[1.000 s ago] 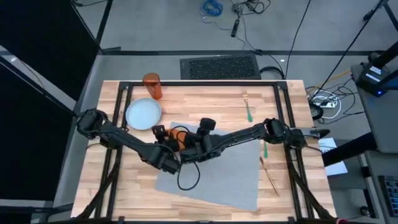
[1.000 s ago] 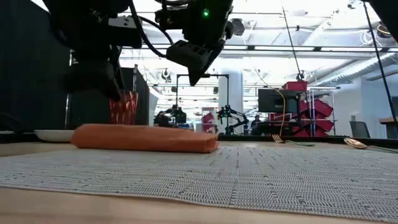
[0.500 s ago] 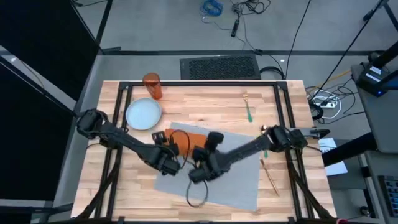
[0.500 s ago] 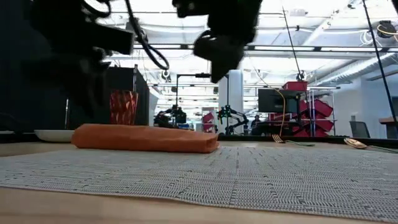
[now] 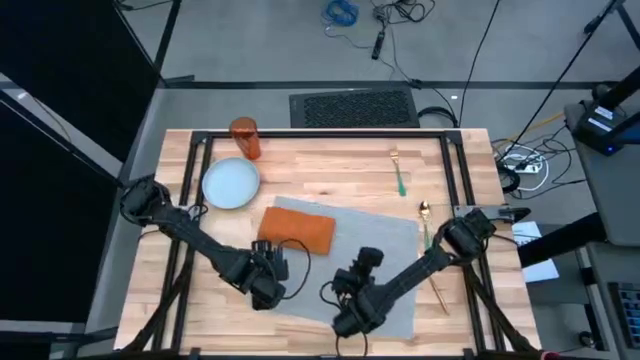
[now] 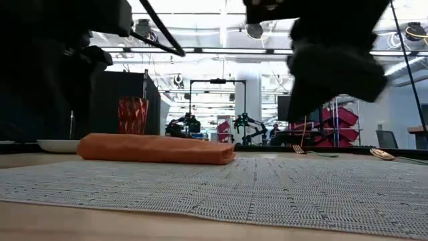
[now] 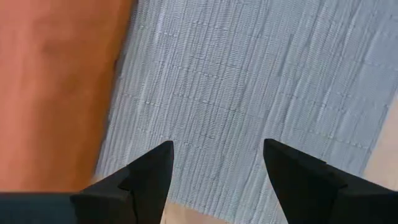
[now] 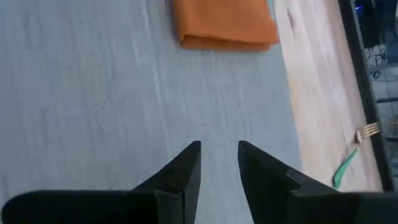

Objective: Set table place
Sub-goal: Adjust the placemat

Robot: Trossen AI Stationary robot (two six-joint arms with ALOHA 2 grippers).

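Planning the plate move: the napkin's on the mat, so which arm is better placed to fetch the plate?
Probably the left. The plate sits off the placemat on the left arm's side, and the left gripper is open and empty. The right gripper hovers farther away.

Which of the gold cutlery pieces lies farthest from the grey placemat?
The fork, alone on the bare wood of the table near its far edge. The spoon and the third piece lie beside the placemat's right edge.
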